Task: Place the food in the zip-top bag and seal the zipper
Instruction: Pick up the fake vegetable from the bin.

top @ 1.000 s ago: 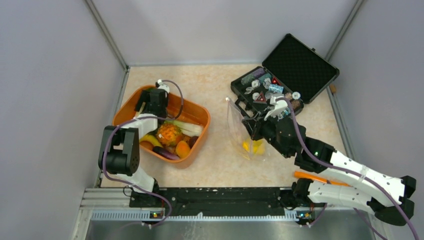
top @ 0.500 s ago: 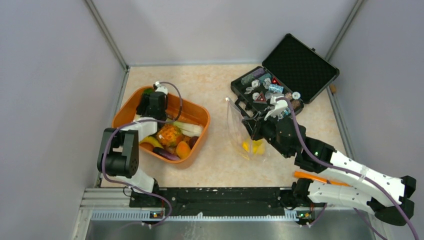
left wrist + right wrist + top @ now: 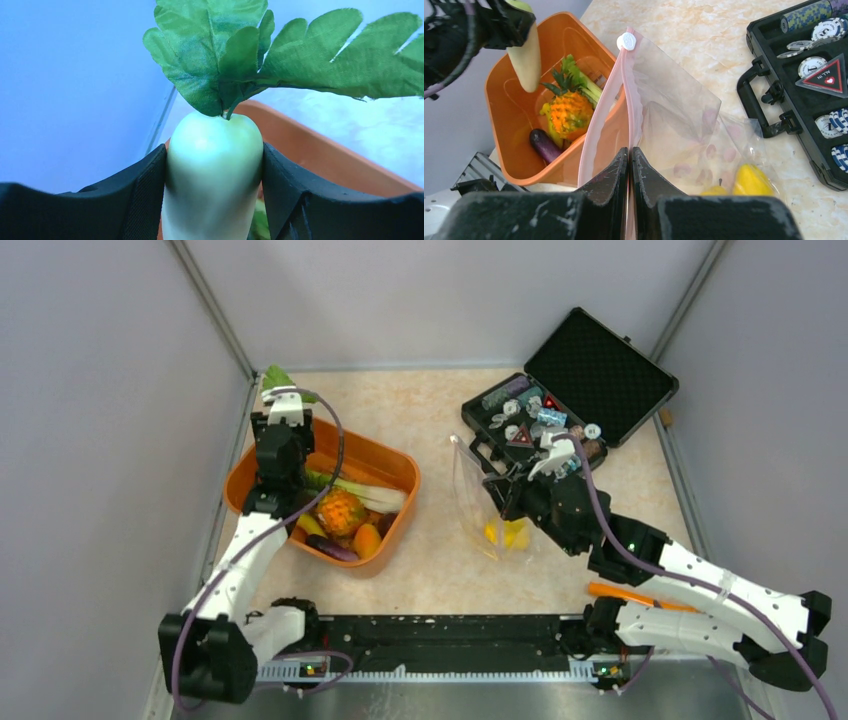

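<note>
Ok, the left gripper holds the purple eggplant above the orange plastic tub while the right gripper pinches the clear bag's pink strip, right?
No: the left wrist view shows the left gripper holding a white radish-like toy with green leaves; the purple eggplant lies in the orange plastic tub. The rest holds.

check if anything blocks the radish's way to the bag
Nothing visible does: only the rim of the orange tub and bare table lie between the radish and the bag, held up by the right gripper.

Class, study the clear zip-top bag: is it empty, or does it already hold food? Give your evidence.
Not empty. Yellow lemons lie at the bottom of the zip-top bag, seen through its clear plastic.
</note>
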`<state>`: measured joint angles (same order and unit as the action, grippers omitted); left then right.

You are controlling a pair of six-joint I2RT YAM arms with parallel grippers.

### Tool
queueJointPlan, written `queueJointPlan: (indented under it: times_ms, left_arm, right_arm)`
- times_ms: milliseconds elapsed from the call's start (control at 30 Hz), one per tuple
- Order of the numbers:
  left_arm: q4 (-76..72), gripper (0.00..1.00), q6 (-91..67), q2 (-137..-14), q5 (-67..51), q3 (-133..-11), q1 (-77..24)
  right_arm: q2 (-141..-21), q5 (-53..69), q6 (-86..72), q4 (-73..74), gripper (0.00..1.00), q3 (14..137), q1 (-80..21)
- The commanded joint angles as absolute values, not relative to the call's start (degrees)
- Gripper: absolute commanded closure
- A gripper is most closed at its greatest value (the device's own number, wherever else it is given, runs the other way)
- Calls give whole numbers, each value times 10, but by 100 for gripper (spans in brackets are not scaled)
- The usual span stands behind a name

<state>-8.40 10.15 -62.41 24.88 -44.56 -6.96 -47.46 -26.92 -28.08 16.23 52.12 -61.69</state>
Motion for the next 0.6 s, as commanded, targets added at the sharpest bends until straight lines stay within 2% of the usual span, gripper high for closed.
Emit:
queueJointPlan:
  times_ms: [0, 300, 567]
  left_arm:
    - [-101, 63, 22, -562, 157, -422, -71]
    - [-93, 63, -41, -502, 91, -418, -71]
    - [-142, 62, -168, -426, -73, -410, -71]
  right_arm:
    - [-479, -269, -287, 143, 94, 522, -617]
    - [-486, -264, -292, 142, 94, 521, -617]
    - [-499, -264, -292, 134, 94, 524, -617]
